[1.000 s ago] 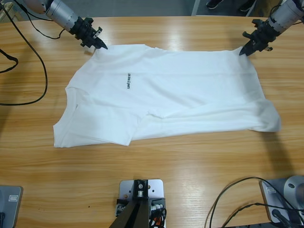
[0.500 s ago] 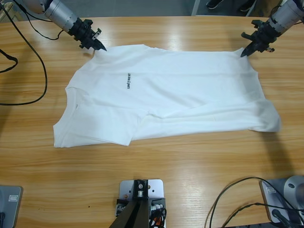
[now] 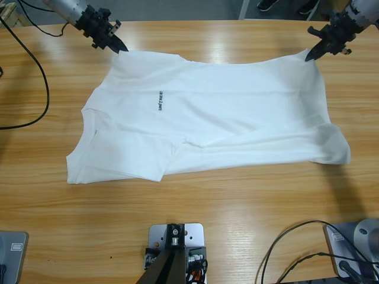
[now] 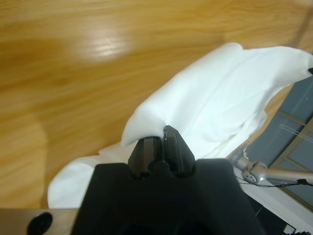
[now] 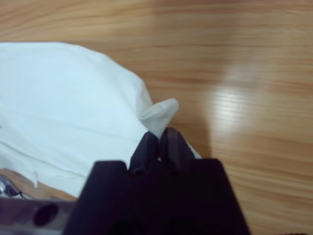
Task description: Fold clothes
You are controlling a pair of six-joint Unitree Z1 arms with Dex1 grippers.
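Note:
The clothes are one white T-shirt point(image 3: 225, 118) spread on the wooden table point(image 3: 237, 195), with small dark lettering point(image 3: 160, 100) on the chest. Its collar end lies at the left and one sleeve is folded under near the front left. My left gripper point(image 3: 121, 49) is at the far left and is shut on the shirt's far left corner point(image 4: 146, 122). At the far right, my right gripper point(image 3: 309, 57) is shut on the far right corner point(image 5: 159, 115). The far edge hangs slightly raised between the two grippers. In both wrist views a pinch of white cloth sits between closed jaws.
Black cables point(image 3: 41, 77) loop over the table's left end, and more cable point(image 3: 290, 242) lies at the front right. The table's far edge point(image 3: 207, 22) runs just behind both grippers. Bare wood lies in front of the shirt.
Both grippers have moved up and toward the table's far edge with the shirt corners in them. The shirt's far edge has lifted and drawn tighter.

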